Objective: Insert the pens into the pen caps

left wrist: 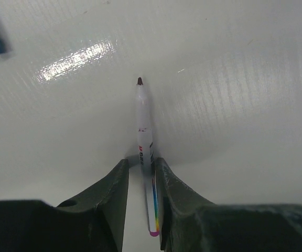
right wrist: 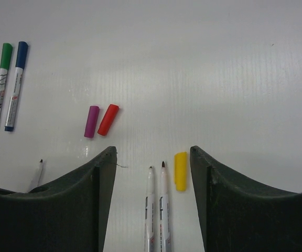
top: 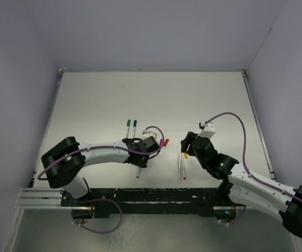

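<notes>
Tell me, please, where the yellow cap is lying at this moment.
In the right wrist view the yellow cap lies flat on the table, framed by the open right claw, just right of two uncapped pens.

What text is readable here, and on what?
Nothing readable.
Uncapped pen, left wrist view: red barrel print, blurred.
Green-capped pen, blue-capped pen: barrel print, too small.
Two uncapped pens, right wrist view: barrel marks, too small.
</notes>
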Controlling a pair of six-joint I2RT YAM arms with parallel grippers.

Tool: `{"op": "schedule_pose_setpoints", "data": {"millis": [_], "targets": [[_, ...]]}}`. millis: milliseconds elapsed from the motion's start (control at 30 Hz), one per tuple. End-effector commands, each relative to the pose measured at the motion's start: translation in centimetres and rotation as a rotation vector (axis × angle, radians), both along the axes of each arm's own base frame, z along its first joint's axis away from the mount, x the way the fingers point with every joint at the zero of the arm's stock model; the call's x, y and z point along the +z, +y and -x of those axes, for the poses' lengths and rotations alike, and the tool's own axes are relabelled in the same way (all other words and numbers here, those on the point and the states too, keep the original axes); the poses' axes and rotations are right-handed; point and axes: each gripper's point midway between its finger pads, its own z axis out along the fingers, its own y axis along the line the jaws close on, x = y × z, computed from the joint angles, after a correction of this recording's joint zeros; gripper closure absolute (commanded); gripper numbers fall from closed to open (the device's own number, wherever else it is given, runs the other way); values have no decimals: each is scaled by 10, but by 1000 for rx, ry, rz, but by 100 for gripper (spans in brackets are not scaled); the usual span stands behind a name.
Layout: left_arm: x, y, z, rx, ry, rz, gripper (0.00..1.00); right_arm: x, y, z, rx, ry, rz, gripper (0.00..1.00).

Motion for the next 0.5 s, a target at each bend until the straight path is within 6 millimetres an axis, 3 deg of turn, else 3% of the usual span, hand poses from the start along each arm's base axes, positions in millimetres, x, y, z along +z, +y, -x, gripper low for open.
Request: {"op": "schedule_pose_setpoints", "data": {"millis": [0, 233, 467], "targets": [[-32, 37, 25, -11, 118, -143, 71, 6, 2, -5, -23, -24, -28, 40], [-39, 52, 40, 5, 177, -190, 80, 7, 1, -7, -30, -30, -32, 39], [-45, 61, 59, -3, 242, -201, 100, 11, 4, -9, -23, -35, -28, 39]]}}
